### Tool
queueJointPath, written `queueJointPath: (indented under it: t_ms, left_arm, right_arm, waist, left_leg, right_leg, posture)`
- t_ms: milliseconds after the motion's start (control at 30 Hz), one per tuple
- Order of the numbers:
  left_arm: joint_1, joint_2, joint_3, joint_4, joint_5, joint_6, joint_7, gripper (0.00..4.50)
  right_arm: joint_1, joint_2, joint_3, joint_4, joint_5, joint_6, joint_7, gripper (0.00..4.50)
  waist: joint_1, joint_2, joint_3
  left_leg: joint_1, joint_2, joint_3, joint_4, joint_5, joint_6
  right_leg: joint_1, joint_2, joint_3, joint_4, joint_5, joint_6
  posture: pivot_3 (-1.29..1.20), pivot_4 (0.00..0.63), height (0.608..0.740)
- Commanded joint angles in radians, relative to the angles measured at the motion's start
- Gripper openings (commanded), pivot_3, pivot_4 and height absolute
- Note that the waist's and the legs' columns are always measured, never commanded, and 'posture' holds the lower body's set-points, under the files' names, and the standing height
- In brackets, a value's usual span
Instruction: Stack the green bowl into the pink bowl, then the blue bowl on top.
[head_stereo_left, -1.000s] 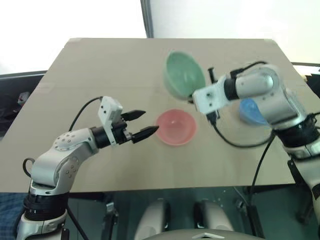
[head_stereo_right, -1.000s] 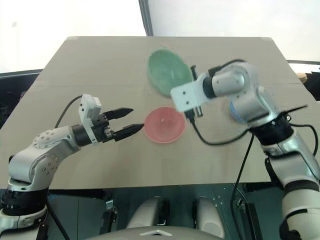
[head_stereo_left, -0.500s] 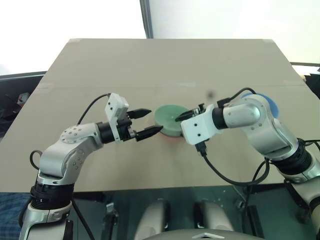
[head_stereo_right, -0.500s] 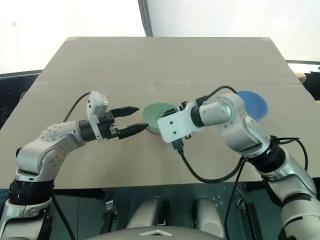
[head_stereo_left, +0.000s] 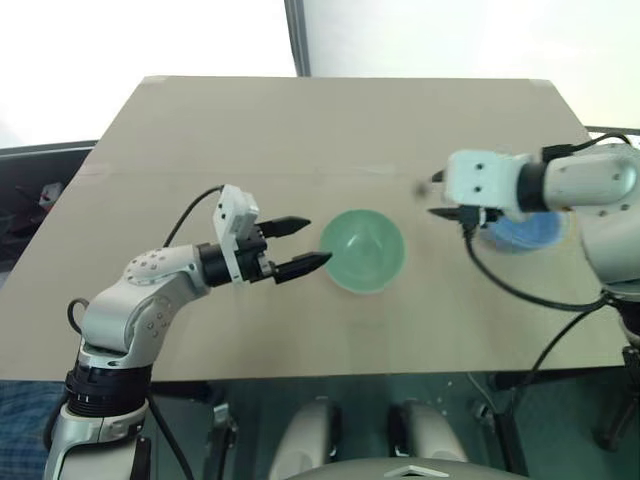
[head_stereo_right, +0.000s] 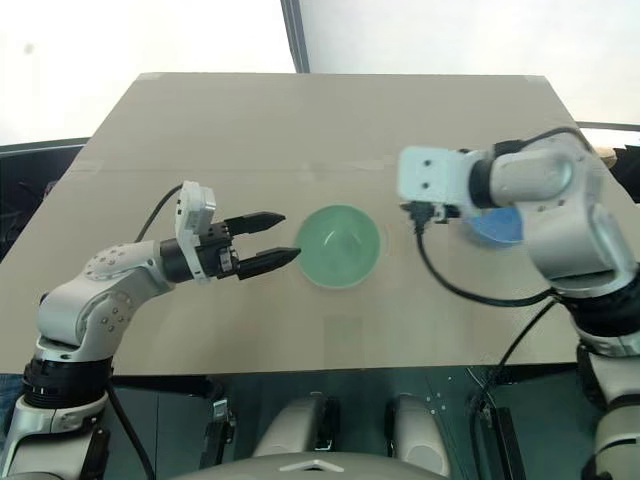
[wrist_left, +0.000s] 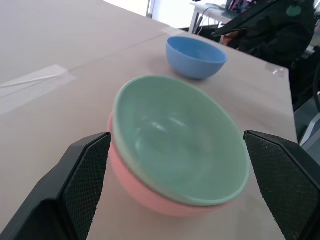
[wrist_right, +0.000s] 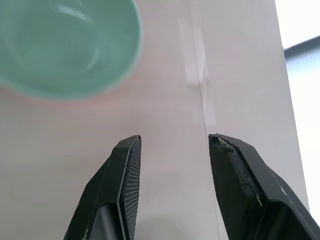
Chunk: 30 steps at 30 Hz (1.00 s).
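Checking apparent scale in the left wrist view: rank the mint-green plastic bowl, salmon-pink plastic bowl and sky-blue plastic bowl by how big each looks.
1. Mint-green plastic bowl: largest, nearest.
2. Salmon-pink plastic bowl: only a band of wall shows under the green, so unsure.
3. Sky-blue plastic bowl: smallest, but farthest; distance may explain it.

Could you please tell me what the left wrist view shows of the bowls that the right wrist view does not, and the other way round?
Left wrist view: the pink bowl under the green bowl, which sits nested in it, and the blue bowl standing apart on the table. Right wrist view: the open right pincer, holding nothing, over bare tabletop beside the stack. Both views: the green bowl's inside and the tan table.
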Motion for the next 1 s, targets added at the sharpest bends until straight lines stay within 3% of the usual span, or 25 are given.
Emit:
queueJointPath:
  t_ms: [33, 333, 767, 933, 967, 1000]
  left_arm:
    - [-0.027, 0.002, 0.004, -0.032, -0.015, -0.028, -0.027, 4.5]
    - [-0.065, -0.022, -0.004, -0.007, 0.0, -0.067, -0.043, 4.5]
    - [-0.041, -0.03, 0.004, -0.022, 0.005, -0.074, -0.028, 4.5]
    - [-0.036, -0.027, 0.01, -0.032, -0.001, -0.068, -0.018, 4.5]
    - [-0.035, -0.028, 0.012, -0.033, -0.001, -0.068, -0.014, 4.5]
    - [-0.032, -0.027, 0.013, -0.035, -0.002, -0.068, -0.013, 4.5]
  right_arm:
    - [0.056, -0.043, -0.058, 0.036, -0.006, 0.021, -0.046, 2.26]
    - [0.147, -0.006, -0.058, 0.076, 0.05, 0.161, -0.112, 2.26]
    - [0.155, 0.054, 0.058, 0.53, -0.026, -0.094, -0.276, 2.26]
    - [0.134, 0.065, 0.064, 0.564, -0.029, -0.141, -0.264, 3.77]
    - [0.131, 0.068, 0.061, 0.562, -0.029, -0.141, -0.265, 4.31]
    - [0.13, 0.069, 0.059, 0.556, -0.03, -0.142, -0.264, 4.47]
  waist:
    - [-0.001, 0.0, 0.0]
    - [-0.008, 0.0, 0.0]
    - [0.002, -0.001, -0.001]
    - [0.001, -0.001, -0.001]
    - [0.001, -0.001, -0.001]
    - [0.001, -0.001, -0.001]
  left_leg:
    - [0.0, 0.0, 0.0, 0.0, 0.0, 0.0]
    - [0.0, 0.0, 0.0, 0.0, 0.0, 0.0]
    - [0.001, 0.0, 0.001, 0.001, 0.0, 0.0]
    - [0.007, 0.0, 0.0, 0.002, 0.0, 0.0]
    - [0.008, 0.0, 0.0, 0.002, 0.0, 0.0]
    - [0.009, 0.0, 0.0, 0.002, 0.0, 0.0]
  right_leg:
    - [0.0, 0.0, 0.0, 0.0, 0.0, 0.0]
    - [0.0, 0.0, 0.0, 0.0, 0.0, 0.0]
    - [0.002, 0.001, 0.0, 0.0, 0.0, 0.0]
    - [0.008, 0.001, 0.0, 0.0, 0.0, 0.0]
    - [0.009, 0.001, 0.0, 0.0, 0.0, 0.0]
    - [0.01, 0.001, 0.0, 0.0, 0.0, 0.0]
  posture:
    - [0.0, 0.15, 0.74]
    - [0.0, 0.15, 0.74]
    - [0.0, 0.15, 0.74]
    - [0.0, 0.15, 0.74]
    - [0.0, 0.15, 0.74]
    - [0.0, 0.15, 0.74]
